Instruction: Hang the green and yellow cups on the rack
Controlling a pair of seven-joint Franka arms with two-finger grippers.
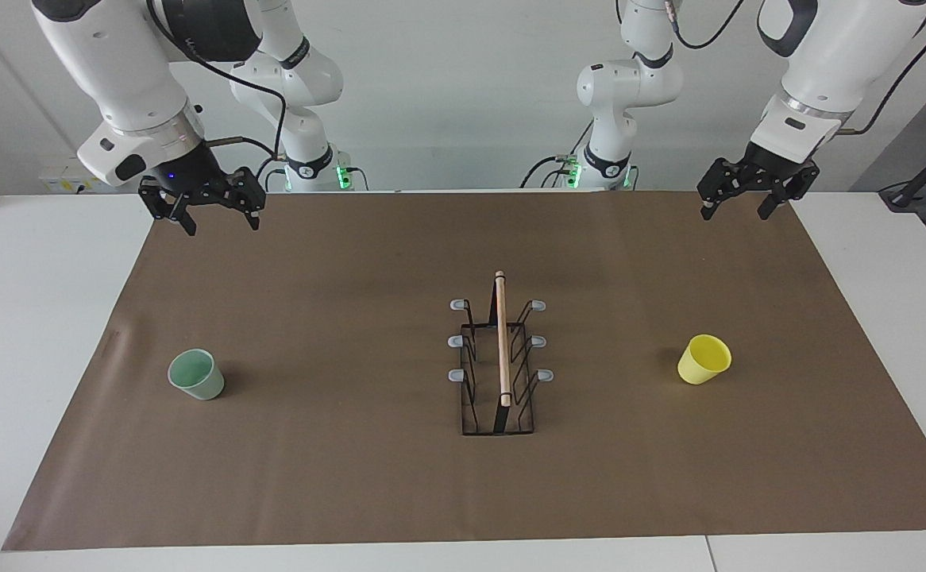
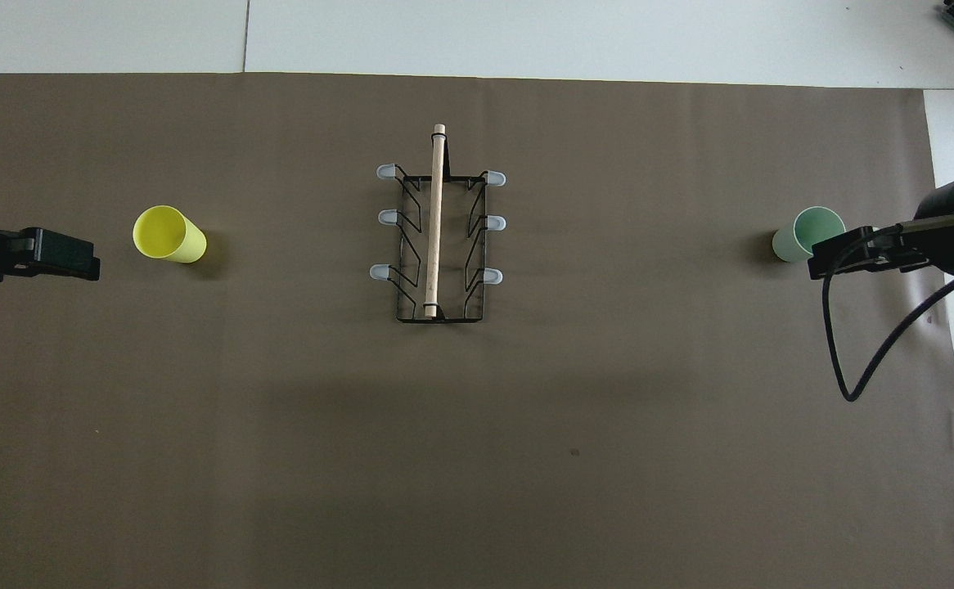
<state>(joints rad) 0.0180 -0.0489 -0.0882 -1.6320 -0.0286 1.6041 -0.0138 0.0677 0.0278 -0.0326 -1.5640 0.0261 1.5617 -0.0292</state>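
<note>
The rack (image 1: 499, 357) stands mid-table (image 1: 352, 477) with every prong bare. The green cup (image 1: 196, 374) sits upright toward the right arm's end, the yellow cup (image 1: 704, 359) toward the left arm's end. The right pincer (image 1: 217, 216) and left pincer (image 1: 737, 202) hang empty, fingers spread, over the table's right and left ends.

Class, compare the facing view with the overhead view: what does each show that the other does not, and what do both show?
Facing only: both arms' bases, and the left gripper and right gripper raised, open, empty. Overhead only: the yellow cup and green cup seen into from above. Both: the rack mid-mat between the upright cups, its prongs bare.
</note>
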